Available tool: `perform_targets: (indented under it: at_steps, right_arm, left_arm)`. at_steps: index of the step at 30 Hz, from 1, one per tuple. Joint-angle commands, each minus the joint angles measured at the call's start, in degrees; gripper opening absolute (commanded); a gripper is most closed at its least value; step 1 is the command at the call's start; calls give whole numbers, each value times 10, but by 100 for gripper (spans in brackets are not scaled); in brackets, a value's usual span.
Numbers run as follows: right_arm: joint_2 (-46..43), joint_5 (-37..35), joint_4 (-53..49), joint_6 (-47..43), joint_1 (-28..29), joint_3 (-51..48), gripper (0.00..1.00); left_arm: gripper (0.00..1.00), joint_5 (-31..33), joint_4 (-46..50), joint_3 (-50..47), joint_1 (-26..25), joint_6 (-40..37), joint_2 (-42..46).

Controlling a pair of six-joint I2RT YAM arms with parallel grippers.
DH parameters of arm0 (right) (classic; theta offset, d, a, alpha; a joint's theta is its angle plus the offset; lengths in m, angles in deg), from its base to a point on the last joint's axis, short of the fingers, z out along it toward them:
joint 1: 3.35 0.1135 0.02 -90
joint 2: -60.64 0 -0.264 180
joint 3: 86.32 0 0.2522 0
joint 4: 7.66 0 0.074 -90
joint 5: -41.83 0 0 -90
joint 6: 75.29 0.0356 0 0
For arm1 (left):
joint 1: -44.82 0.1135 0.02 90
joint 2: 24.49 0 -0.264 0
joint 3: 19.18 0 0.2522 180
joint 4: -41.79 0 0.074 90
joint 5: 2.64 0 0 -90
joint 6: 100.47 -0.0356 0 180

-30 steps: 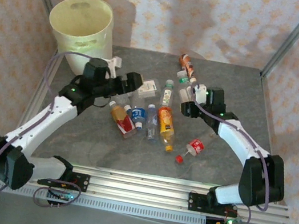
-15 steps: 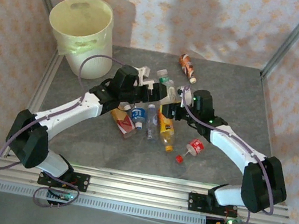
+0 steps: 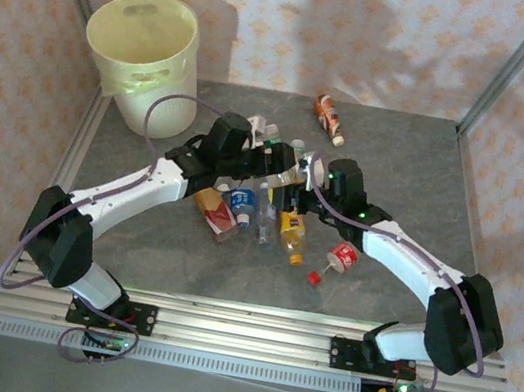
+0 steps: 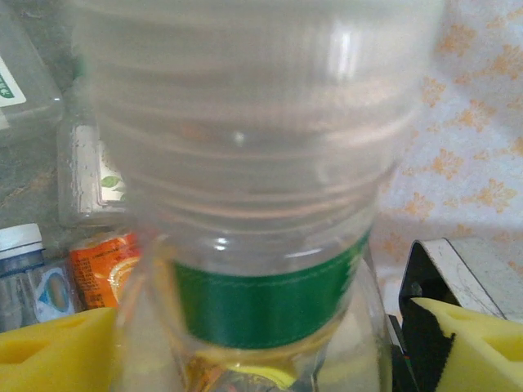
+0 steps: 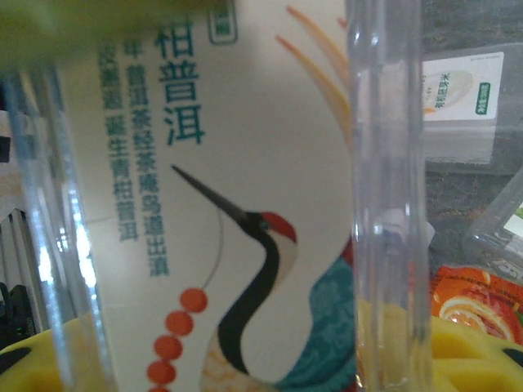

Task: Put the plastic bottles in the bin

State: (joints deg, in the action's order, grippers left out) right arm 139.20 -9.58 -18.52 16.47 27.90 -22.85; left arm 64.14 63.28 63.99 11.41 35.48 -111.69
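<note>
Nearest me, a red-label bottle [image 3: 340, 258] lies with its red cap on, where it lay a second ago. Behind it the row on the table [image 3: 420, 163] has not shifted: orange bottle [image 3: 290, 229], clear bottle [image 3: 266, 219], blue bottle [image 3: 242, 202] and red-and-yellow bottle [image 3: 215, 214], all on their sides.

Above that row, both arms have changed. A second ago my left arm was folded back toward the bin; now it has swung in to the middle. The right arm has come leftward to meet it, so the two wrists sit close together.

My right gripper [image 5: 261, 359] is clenched on a crane-label bottle [image 5: 229, 204], as it was before. My left gripper [image 4: 261, 347] has its yellow pads [image 4: 57, 351] on either side of a green-band bottle [image 4: 270, 302]. I cannot tell whether they pinch it yet, nor whether it is the same bottle the right one holds.

Farther back, a lone orange-label bottle [image 3: 329, 116] lies untouched. The bin [image 3: 157, 101] stands upright at the far left corner, well apart from both grippers.
</note>
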Motion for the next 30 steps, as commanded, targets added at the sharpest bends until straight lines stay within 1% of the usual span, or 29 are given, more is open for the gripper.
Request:
perform_targets:
  at_steps: [1,6,9,11,13,16,21,24,25,30]
  right_arm:
    - [-15,11,-4,-7,9,33,44]
    - [-18,8,-8,-10,16,41,45]
    - [-16,3,-13,-8,16,45,47]
    - [-16,2,-14,-6,16,46,50]
    - [-15,-2,-15,-5,16,47,57]
    - [-15,-15,-16,-1,16,48,70]
    - [-16,-30,-17,-9,16,47,77]
    - [-19,-36,-22,-20,16,45,92]
    - [-20,-38,-29,-31,16,46,99]
    - [-40,-70,-91,-98,16,61,99]
  left_arm:
    - [84,25,49,30,-14,-26,-12]
    - [69,29,56,40,-20,-27,-23]
    - [62,26,52,41,-20,-28,-23]
    - [58,29,55,43,-20,-30,-24]
    - [57,36,59,43,-20,-29,-23]
    - [56,49,58,41,-20,-24,-19]
    - [56,74,63,40,-19,-20,-13]
    - [56,89,68,39,-19,-21,-7]
    - [56,94,72,39,-18,-20,-3]
    - [57,134,93,39,-14,-16,16]
